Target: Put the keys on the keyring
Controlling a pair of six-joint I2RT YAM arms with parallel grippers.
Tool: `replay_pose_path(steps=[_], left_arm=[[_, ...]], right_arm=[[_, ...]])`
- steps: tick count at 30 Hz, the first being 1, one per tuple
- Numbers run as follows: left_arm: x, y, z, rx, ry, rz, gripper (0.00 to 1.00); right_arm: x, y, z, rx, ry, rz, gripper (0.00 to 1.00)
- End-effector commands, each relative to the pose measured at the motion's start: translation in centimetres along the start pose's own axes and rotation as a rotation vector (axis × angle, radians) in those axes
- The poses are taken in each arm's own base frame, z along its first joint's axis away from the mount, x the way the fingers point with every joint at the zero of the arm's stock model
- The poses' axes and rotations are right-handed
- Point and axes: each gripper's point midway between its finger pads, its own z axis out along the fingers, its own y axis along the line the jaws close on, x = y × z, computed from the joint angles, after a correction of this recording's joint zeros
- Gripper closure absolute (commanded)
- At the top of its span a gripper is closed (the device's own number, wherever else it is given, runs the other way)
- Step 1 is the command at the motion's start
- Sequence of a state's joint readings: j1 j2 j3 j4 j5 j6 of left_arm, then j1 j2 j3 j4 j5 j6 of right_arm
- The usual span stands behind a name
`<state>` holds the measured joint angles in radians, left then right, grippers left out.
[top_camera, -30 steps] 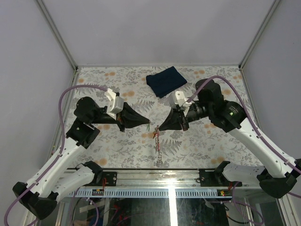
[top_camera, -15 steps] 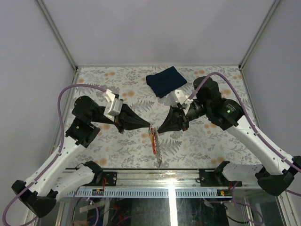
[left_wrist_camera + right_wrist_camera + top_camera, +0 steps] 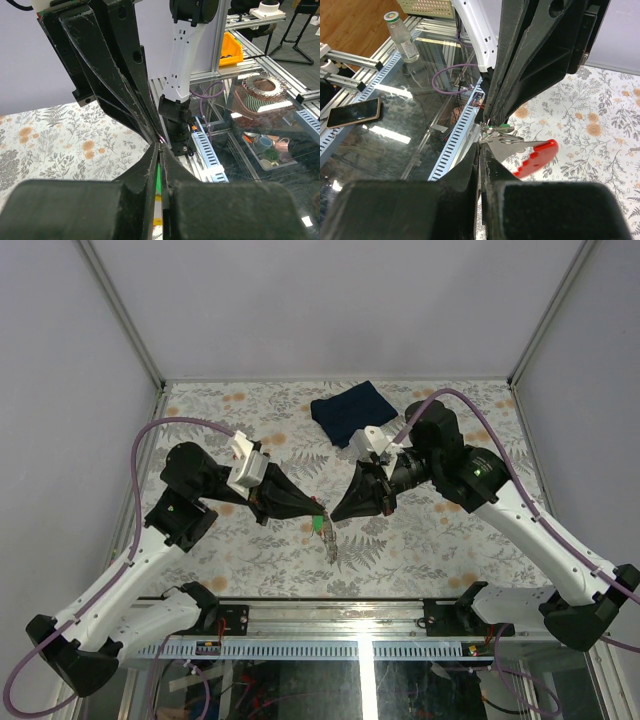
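Note:
My left gripper (image 3: 318, 511) is shut on a key with a bright green head (image 3: 318, 524). In the left wrist view only a green sliver (image 3: 159, 179) shows between the shut jaws (image 3: 161, 145). A yellow sliver shows lower in that gap; I cannot tell what it is. My right gripper (image 3: 333, 518) is shut on the keyring (image 3: 509, 140), a thin silvery loop with a red tag (image 3: 540, 155) hanging to its right. The two gripper tips nearly touch above the table's middle. The green head (image 3: 503, 127) sits right against the loop. The keyring's end (image 3: 331, 546) dangles below the tips.
A folded dark blue cloth (image 3: 352, 412) lies at the back centre of the floral table (image 3: 430, 540). The metal rail (image 3: 330, 615) runs along the near edge between the arm bases. Side walls stand left and right.
The left gripper has moved slightly right, its tip still close to the right gripper's tip. The right gripper shifted slightly left. The keyring now hangs shorter, with the green head showing beside it.

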<state>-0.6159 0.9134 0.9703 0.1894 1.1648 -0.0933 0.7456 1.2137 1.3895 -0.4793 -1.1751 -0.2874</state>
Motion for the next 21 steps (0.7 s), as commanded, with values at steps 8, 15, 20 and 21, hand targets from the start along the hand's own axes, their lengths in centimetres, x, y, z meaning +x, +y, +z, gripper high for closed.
replay_pose_path(steps=[8, 15, 20, 21], left_arm=[[-2.42, -0.56, 0.42, 0.03, -0.038, 0.087, 1.0], [-2.37, -0.95, 0.65, 0.058, -0.033, 0.08, 1.0], [-2.09, -1.03, 0.68, 0.066, -0.021, 0.074, 1.0], [-2.1, -1.11, 0.65, 0.068, -0.018, 0.073, 1.0]], right_arm=[[-1.91, 0.23, 0.14, -0.052, -0.044, -0.042, 1.0], [-2.01, 0.3, 0.18, -0.06, -0.048, -0.039, 1.0], [-2.29, 0.44, 0.05, -0.052, -0.052, -0.053, 1.0], [-2.31, 0.51, 0.0, -0.05, -0.052, -0.055, 1.0]])
